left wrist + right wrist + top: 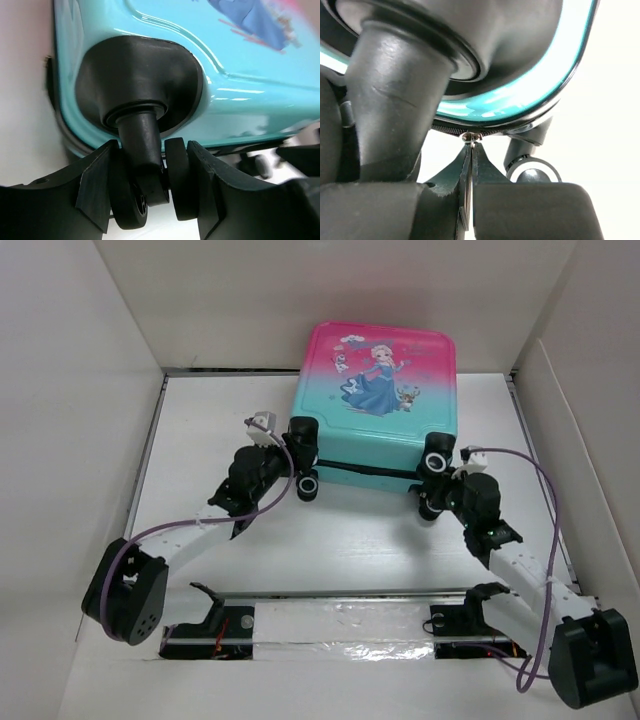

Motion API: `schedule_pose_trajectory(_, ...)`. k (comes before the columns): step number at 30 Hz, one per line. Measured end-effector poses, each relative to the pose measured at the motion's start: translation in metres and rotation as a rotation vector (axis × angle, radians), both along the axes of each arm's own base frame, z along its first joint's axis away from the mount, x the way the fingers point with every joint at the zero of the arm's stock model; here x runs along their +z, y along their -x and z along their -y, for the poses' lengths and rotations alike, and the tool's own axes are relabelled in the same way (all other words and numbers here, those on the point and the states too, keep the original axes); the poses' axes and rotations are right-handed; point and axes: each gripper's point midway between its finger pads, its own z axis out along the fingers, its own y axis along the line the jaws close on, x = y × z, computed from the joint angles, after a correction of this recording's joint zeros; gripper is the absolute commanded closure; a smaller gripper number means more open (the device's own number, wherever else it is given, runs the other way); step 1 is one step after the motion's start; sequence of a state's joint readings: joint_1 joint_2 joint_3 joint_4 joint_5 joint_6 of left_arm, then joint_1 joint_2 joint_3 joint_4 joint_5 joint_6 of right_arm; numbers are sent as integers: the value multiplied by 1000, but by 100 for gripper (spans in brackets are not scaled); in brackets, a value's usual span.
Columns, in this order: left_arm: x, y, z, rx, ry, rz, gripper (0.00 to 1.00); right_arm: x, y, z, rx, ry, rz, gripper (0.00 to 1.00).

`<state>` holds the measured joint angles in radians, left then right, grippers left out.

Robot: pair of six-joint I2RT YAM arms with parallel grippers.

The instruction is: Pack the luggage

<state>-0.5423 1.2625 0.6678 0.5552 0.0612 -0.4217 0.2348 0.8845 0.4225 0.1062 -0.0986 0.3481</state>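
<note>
luggage: pink-to-teal hard-shell child's suitcase with a princess print, lying flat with the shell closed on the far half of the white table, wheel end toward the arms.
left gripper: about half open, black fingers clamped either side of the black twin caster wheel at the suitcase's near left corner. The pads look to touch both discs.
right gripper: fully closed, pinching the thin metal zipper pull just under the dark zipper seam, beside the near right black-and-white wheel.
step (my read): zip the shell shut, with the left arm bracing and the right dragging the pull.
pull direction: along the seam line, not away from the shell. The tab is thin and will likely slip from the pads if loaded sideways.
brace: grip the caster firmly. It swivels, so expect the suitcase to yaw under a hard pull.
clearance: route the right wrist round the near right wheel's stem, which sits close to the fingers.
unknown: how much of the seam is already closed. Can't tell from these views.
</note>
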Motion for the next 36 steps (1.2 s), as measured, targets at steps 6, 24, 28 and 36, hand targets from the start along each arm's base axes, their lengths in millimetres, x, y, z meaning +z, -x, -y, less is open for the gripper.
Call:
schedule_pose_trajectory(6, 7, 2, 17, 41, 271, -49, 100, -16, -9, -14, -158, -5, 122, 100)
schedule_pose_trajectory(24, 24, 85, 96, -290, 713, -335, 100, -23, 19, -213, 269, -93, 211, 100)
schedule_pose_trajectory(28, 33, 81, 84, -274, 764, -359, 100, -8, 31, -239, 382, -205, 217, 100)
schedule_pose_trajectory(36, 46, 71, 73, -226, 873, -398, 100, 7, 30, -280, 466, -301, 252, 100)
